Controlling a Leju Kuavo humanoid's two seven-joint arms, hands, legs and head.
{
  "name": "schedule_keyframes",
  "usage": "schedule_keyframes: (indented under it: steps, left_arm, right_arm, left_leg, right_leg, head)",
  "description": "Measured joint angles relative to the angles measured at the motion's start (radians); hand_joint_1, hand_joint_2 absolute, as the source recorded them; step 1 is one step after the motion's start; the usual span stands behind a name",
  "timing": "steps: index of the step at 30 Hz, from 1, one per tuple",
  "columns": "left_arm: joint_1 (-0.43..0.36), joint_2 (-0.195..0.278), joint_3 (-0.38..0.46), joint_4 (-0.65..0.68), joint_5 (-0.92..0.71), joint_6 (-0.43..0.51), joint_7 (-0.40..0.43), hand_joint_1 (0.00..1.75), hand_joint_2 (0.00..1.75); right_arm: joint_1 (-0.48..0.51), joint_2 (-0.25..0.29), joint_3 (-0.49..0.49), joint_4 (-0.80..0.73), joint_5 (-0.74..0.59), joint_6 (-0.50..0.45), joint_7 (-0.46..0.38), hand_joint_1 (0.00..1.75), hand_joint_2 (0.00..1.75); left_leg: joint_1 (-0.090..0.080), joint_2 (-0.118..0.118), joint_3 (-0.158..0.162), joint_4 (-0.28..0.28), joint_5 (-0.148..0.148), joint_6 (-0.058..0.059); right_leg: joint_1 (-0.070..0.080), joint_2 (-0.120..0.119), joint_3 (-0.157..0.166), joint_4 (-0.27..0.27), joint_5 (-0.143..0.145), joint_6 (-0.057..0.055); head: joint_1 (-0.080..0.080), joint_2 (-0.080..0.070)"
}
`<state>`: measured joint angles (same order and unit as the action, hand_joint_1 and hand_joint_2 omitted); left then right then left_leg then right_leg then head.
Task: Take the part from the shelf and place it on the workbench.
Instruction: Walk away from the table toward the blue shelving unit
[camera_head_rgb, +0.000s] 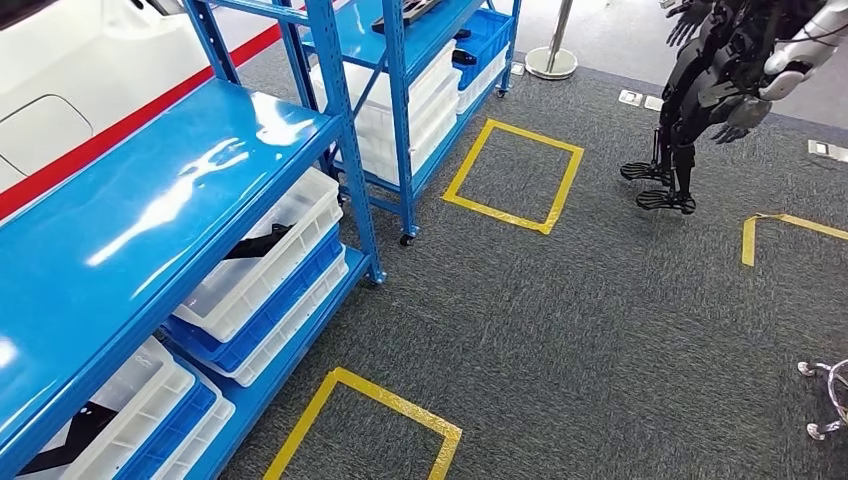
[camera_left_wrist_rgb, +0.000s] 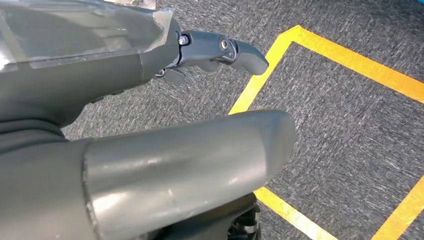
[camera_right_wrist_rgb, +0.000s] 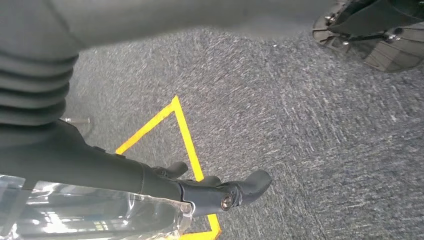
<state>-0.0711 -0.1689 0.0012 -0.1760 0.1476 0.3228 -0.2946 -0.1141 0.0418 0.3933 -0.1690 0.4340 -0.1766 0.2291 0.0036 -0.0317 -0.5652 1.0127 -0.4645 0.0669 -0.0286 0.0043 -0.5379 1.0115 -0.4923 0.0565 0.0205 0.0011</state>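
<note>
Both the left hand (camera_left_wrist_rgb: 150, 80) and right hand (camera_right_wrist_rgb: 165, 190) hang released over grey carpet, since the black part (camera_head_rgb: 262, 243) lies in a white bin on the blue steel shelf (camera_head_rgb: 150, 200).

The blue shelf (camera_head_rgb: 150, 200) blocks the side from 8 to 11 o'clock, its white bins (camera_head_rgb: 262, 255) filling the lower levels. Open grey carpet (camera_head_rgb: 600, 330) lies toward 3 o'clock; another robot (camera_head_rgb: 715, 90) stands at 1 o'clock.
</note>
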Motion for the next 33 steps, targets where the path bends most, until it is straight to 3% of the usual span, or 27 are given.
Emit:
schedule_keyframes:
  steps: [1,3,7,9,11,13,33]
  left_arm:
    - [0.0,0.0,0.0,0.0,0.0,0.001,0.0,0.0,0.0]
    - [-0.001,0.0,0.0,0.0,0.0,0.001,0.0,0.0,0.0]
    - [-0.006,-0.001,0.0,-0.002,0.001,0.003,0.001,0.0,0.0]
    - [-0.016,-0.004,0.001,-0.005,0.002,0.008,0.008,0.0,0.0]
    - [-0.029,-0.006,0.001,-0.007,0.002,0.014,0.023,0.0,0.0]
    - [-0.038,-0.008,0.001,-0.008,0.002,0.019,0.038,0.0,0.0]
    - [-0.046,-0.007,0.003,-0.014,0.002,0.014,0.085,0.0,0.0]
  right_arm:
    - [0.0,0.0,0.0,0.0,0.001,0.0,0.0,0.0,0.0]
    - [-0.001,0.001,0.0,0.0,0.002,0.0,0.001,0.0,0.0]
    - [-0.001,0.002,0.0,0.0,0.013,0.001,0.004,0.0,0.0]
    - [-0.003,0.002,0.0,0.0,0.02,0.003,0.005,0.0,0.0]
    - [-0.004,0.002,0.0,0.0,0.024,0.003,0.005,0.0,0.0]
    - [-0.006,0.002,0.0,0.0,0.028,0.003,0.005,0.0,0.0]
    - [-0.007,0.005,0.0,0.0,0.047,0.002,0.011,0.0,0.0]
  left_leg:
    - [0.0,0.0,0.001,-0.001,0.001,0.007]
    - [0.0,0.0,0.002,-0.004,0.003,0.009]
    - [0.003,0.0,0.003,-0.008,0.006,0.001]
    - [0.005,0.0,0.003,-0.01,0.006,-0.017]
    - [0.008,0.0,0.004,-0.013,0.006,-0.045]
    - [0.009,0.0,0.004,-0.014,0.006,-0.059]
    - [-0.002,0.001,0.002,-0.01,0.004,-0.059]
  right_leg:
    - [0.002,0.0,0.0,0.0,0.0,-0.001]
    - [0.005,0.0,0.0,0.0,0.0,-0.004]
    - [0.01,0.0,-0.002,0.001,0.0,-0.01]
    - [0.012,0.0,-0.002,0.002,-0.001,-0.012]
    - [0.014,0.0,-0.003,0.002,-0.001,-0.016]
    - [0.015,-0.001,-0.003,0.002,-0.001,-0.018]
    - [0.004,-0.001,-0.003,0.002,-0.001,-0.017]
  head:
    - [0.0,0.0]
    - [0.0,0.0]
    - [0.0,0.0]
    - [0.0,0.0]
    - [0.0,0.0]
    - [0.001,0.0]
    - [0.001,0.0]
